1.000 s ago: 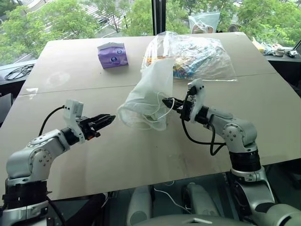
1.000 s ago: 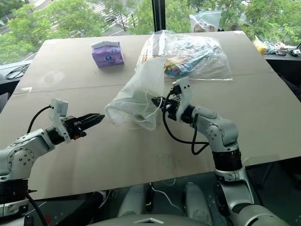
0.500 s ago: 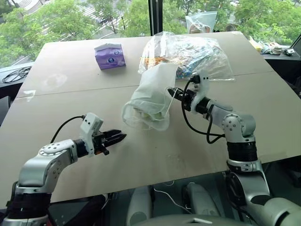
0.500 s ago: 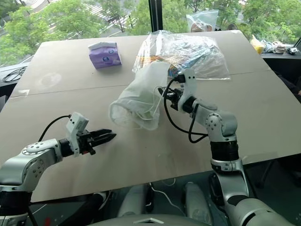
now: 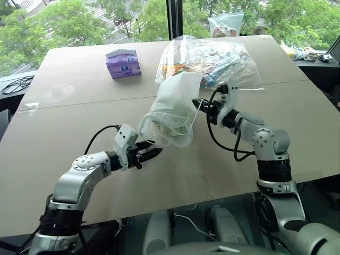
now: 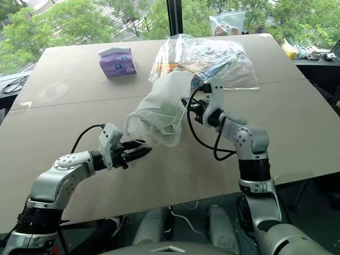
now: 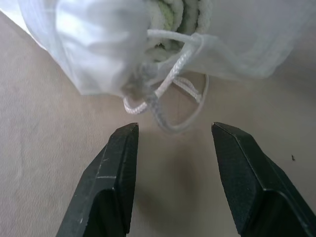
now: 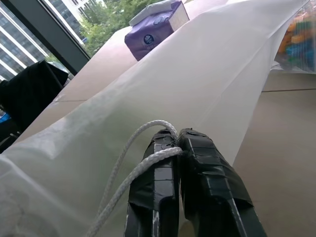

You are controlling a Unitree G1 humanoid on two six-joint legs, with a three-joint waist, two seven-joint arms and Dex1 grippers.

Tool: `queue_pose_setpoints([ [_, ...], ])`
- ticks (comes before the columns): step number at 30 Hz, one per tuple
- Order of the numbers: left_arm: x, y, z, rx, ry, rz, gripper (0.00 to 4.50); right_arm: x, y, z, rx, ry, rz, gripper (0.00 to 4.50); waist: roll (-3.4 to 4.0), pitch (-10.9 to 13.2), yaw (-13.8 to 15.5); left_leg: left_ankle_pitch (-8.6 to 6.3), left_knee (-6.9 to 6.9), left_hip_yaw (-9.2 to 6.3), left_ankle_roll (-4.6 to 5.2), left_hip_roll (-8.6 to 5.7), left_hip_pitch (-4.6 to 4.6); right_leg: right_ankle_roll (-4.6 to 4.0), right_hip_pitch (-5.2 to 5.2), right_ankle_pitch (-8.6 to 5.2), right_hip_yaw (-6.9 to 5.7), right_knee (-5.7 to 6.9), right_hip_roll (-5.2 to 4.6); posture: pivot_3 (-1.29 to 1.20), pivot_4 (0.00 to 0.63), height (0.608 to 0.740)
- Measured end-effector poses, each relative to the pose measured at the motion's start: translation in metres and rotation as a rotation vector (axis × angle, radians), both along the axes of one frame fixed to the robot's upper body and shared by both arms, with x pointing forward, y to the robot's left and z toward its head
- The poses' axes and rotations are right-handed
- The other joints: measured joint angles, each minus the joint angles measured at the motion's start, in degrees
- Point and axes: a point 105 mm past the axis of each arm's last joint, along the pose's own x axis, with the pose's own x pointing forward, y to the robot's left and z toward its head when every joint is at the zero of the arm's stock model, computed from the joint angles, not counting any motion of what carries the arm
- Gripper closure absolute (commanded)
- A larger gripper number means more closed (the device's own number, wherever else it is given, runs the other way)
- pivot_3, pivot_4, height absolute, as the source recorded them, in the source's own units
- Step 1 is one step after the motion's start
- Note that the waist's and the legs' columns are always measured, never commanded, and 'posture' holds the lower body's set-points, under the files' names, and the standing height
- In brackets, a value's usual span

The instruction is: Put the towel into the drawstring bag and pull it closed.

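Right gripper (image 8: 178,134) is pinched tight on a loop of the white cord (image 8: 129,163), holding it up while the bag (image 5: 172,109) rests on the table (image 5: 64,85). Left gripper (image 7: 173,129) has its fingers (image 7: 121,148) spread apart just short of the bag's gathered mouth, where more cord loops hang (nothing between them yet). Inside the bag the green towel (image 7: 173,15) shows through the fabric; beyond lie a purple tissue pack (image 5: 124,62) and a clear plastic bag (image 5: 212,56).
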Motion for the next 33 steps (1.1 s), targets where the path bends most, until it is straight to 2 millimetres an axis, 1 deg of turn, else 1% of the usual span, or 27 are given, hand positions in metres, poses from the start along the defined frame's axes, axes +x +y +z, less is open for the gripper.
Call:
queue_pose_setpoints([
  [4, 0.003, -0.004, -0.001, -0.020, -0.017, 0.015, 2.10, 0.001, -0.001, 0.001, 0.003, -0.008, -0.005, 4.50, 0.00, 0.00, -0.01, 0.00, 0.00, -0.01, 0.00, 0.01, 0.00, 0.01, 0.00, 0.00, 0.01, 0.00, 0.03, 0.00, 0.150, 0.740],
  [9, 0.007, -0.017, -0.002, -0.098, -0.022, 0.046, 2.10, 0.000, -0.001, -0.001, 0.002, -0.005, -0.007, 4.50, 0.00, 0.00, 0.12, 0.00, 0.04, -0.02, 0.00, 0.00, 0.00, 0.02, 0.04, 0.01, 0.01, 0.00, 0.03, 0.00, 0.150, 0.740],
  [12, 0.010, -0.020, -0.003, -0.122, -0.027, 0.071, 2.91, 0.000, 0.000, -0.002, 0.000, -0.004, -0.007, 4.50, 0.00, 0.00, 0.12, 0.00, 0.05, -0.03, 0.00, 0.00, 0.01, 0.02, 0.04, 0.01, 0.01, 0.01, 0.04, 0.00, 0.150, 0.740],
  [13, 0.012, -0.021, -0.004, -0.138, -0.026, 0.085, 3.51, 0.000, 0.001, -0.002, -0.002, -0.004, -0.003, 4.50, -0.01, 0.00, 0.10, 0.00, 0.05, -0.05, 0.00, 0.00, 0.00, 0.02, 0.04, 0.01, 0.01, 0.01, 0.05, 0.00, 0.150, 0.740],
  [14, 0.013, -0.022, -0.005, -0.144, -0.026, 0.097, 3.73, -0.001, 0.002, -0.002, -0.003, -0.004, 0.000, 4.50, -0.01, 0.00, 0.07, 0.00, 0.05, -0.05, 0.00, 0.00, 0.00, 0.02, 0.04, 0.01, 0.01, 0.01, 0.05, 0.00, 0.150, 0.740],
  [15, 0.014, -0.020, -0.005, -0.140, -0.031, 0.106, 4.36, -0.001, 0.003, -0.002, -0.005, -0.004, 0.003, 4.50, -0.01, 0.00, 0.04, 0.00, 0.05, -0.06, 0.00, 0.01, 0.00, 0.02, 0.04, 0.01, 0.01, 0.01, 0.07, 0.00, 0.150, 0.740],
  [16, 0.015, -0.019, -0.004, -0.136, -0.039, 0.117, 4.43, -0.001, 0.003, -0.002, -0.006, -0.005, 0.005, 4.50, 0.00, 0.00, 0.02, 0.00, 0.05, -0.08, 0.00, 0.01, 0.00, 0.02, 0.04, 0.01, 0.01, 0.01, 0.09, 0.00, 0.150, 0.740],
  [19, 0.019, -0.012, -0.002, -0.086, -0.095, 0.162, 4.43, 0.000, 0.001, -0.002, -0.006, -0.010, -0.002, 4.50, 0.00, 0.00, 0.02, 0.00, 0.05, -0.10, 0.00, 0.02, -0.01, 0.01, 0.03, 0.01, 0.01, 0.01, 0.12, 0.00, 0.150, 0.740],
  [23, 0.026, 0.005, 0.007, 0.064, -0.255, 0.239, 4.43, 0.006, -0.016, 0.006, -0.006, -0.039, -0.048, 4.50, 0.00, 0.00, 0.17, 0.00, 0.05, -0.08, 0.00, 0.02, -0.03, 0.01, 0.03, 0.00, 0.02, -0.01, 0.11, 0.00, 0.150, 0.740],
  [24, 0.031, 0.013, 0.014, 0.122, -0.323, 0.280, 4.43, 0.006, -0.023, 0.012, -0.003, -0.064, -0.039, 4.50, 0.00, 0.00, 0.27, 0.00, 0.05, -0.07, 0.00, 0.02, -0.03, 0.01, 0.03, 0.00, 0.02, -0.02, 0.11, 0.00, 0.150, 0.740],
  [26, 0.042, 0.032, 0.029, 0.219, -0.440, 0.371, 4.43, 0.002, -0.030, 0.027, 0.030, -0.114, -0.006, 4.50, -0.01, 0.01, 0.66, 0.00, 0.05, -0.09, 0.00, 0.02, -0.03, 0.01, 0.02, 0.00, 0.01, 0.00, 0.13, 0.00, 0.150, 0.740],
  [27, 0.049, 0.042, 0.044, 0.278, -0.523, 0.417, 4.43, 0.002, -0.034, 0.037, 0.047, -0.144, 0.005, 4.50, -0.01, 0.02, 0.80, 0.00, 0.05, -0.10, 0.00, 0.04, -0.03, 0.00, 0.01, 0.01, 0.01, 0.00, 0.16, 0.00, 0.150, 0.740],
  [29, 0.056, 0.057, 0.077, 0.362, -0.686, 0.486, 4.43, 0.004, -0.044, 0.054, 0.072, -0.195, -0.011, 4.50, -0.01, 0.02, 0.95, 0.00, 0.05, -0.08, 0.00, 0.06, -0.02, 0.00, 0.01, 0.01, 0.01, 0.00, 0.18, 0.00, 0.150, 0.740],
  [30, 0.059, 0.066, 0.099, 0.407, -0.791, 0.538, 4.43, 0.009, -0.052, 0.063, 0.086, -0.218, -0.042, 4.50, -0.01, 0.01, 1.01, 0.00, 0.03, -0.05, 0.00, 0.07, -0.02, 0.00, 0.02, 0.01, 0.02, -0.03, 0.17, 0.00, 0.150, 0.740],
  [31, 0.060, 0.069, 0.107, 0.422, -0.827, 0.560, 4.43, 0.012, -0.056, 0.065, 0.092, -0.221, -0.062, 4.50, -0.01, 0.01, 1.03, 0.00, 0.03, -0.03, 0.00, 0.06, -0.02, 0.00, 0.01, 0.01, 0.02, -0.03, 0.17, 0.00, 0.150, 0.740],
  [33, 0.062, 0.082, 0.125, 0.483, -0.918, 0.643, 4.43, 0.026, -0.073, 0.067, 0.107, -0.220, -0.158, 4.50, -0.01, 0.02, 1.11, 0.00, 0.03, 0.01, 0.00, 0.06, -0.06, 0.01, 0.01, 0.01, 0.05, -0.07, 0.16, 0.00, 0.150, 0.740],
])
